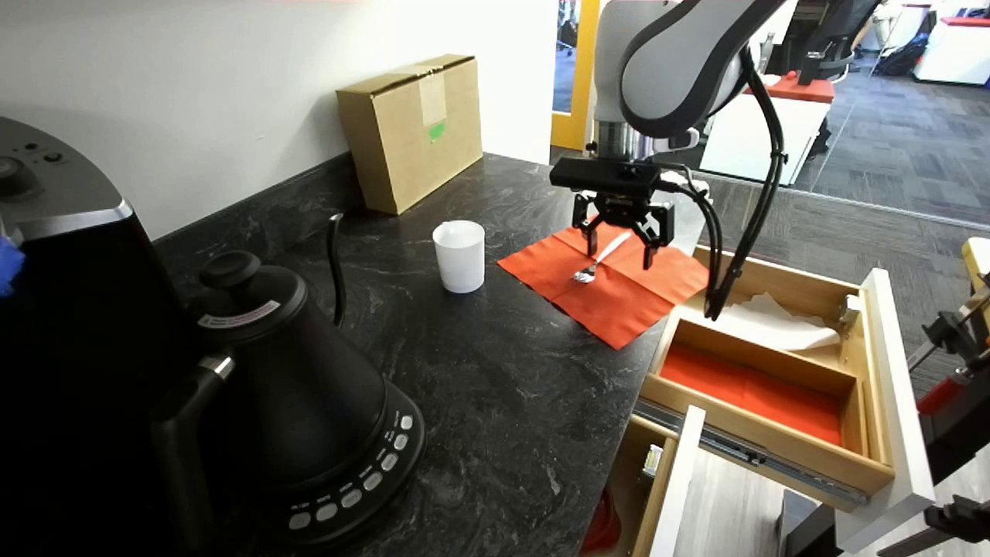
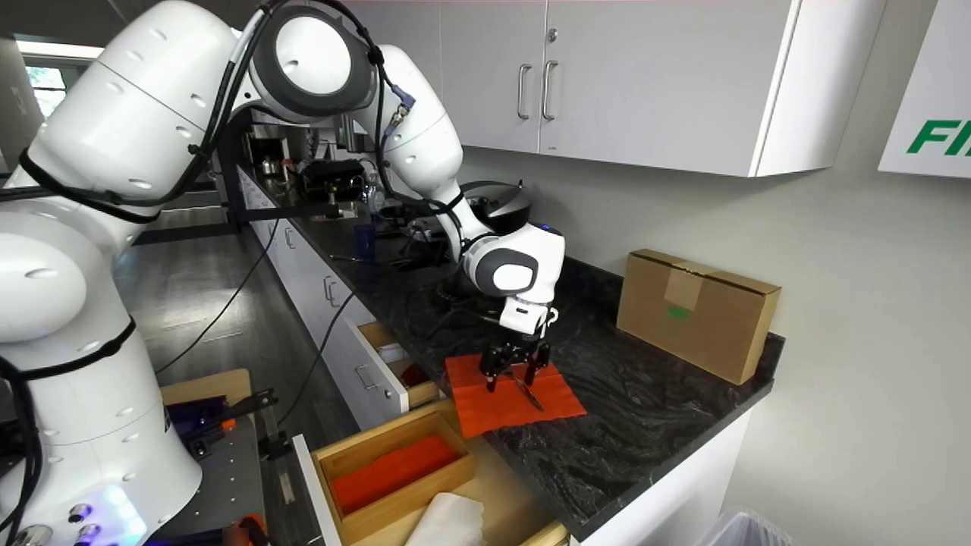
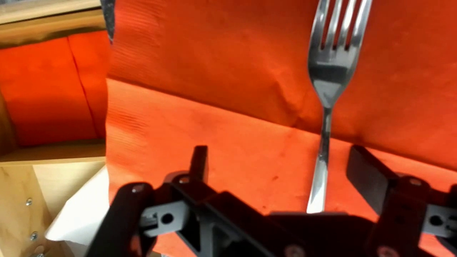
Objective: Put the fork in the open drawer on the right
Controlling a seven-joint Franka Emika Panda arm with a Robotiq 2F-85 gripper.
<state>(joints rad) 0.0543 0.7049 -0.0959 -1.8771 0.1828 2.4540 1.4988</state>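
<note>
This looks like a kitchenette within an office or robotics lab. In both exterior views a black marbled surface (image 1: 479, 433) runs along a pale wall (image 2: 842, 303). In an exterior view it carries an electric gooseneck kettle (image 1: 290, 387) and a white cup (image 1: 462, 259); the wrist view shows a metal fork (image 3: 330, 82) on an orange napkin (image 3: 228, 142). White wall cabinets (image 2: 645, 83) hang above, with white base cabinets (image 2: 307, 292) below. Beyond spread grey carpet tiles (image 1: 897, 131), with a black office chair (image 1: 839, 35) and a low white cabinet (image 1: 955, 58) with a red top. A large jointed robot arm (image 2: 315, 53) extends over the surface, suggesting the lab.
</note>
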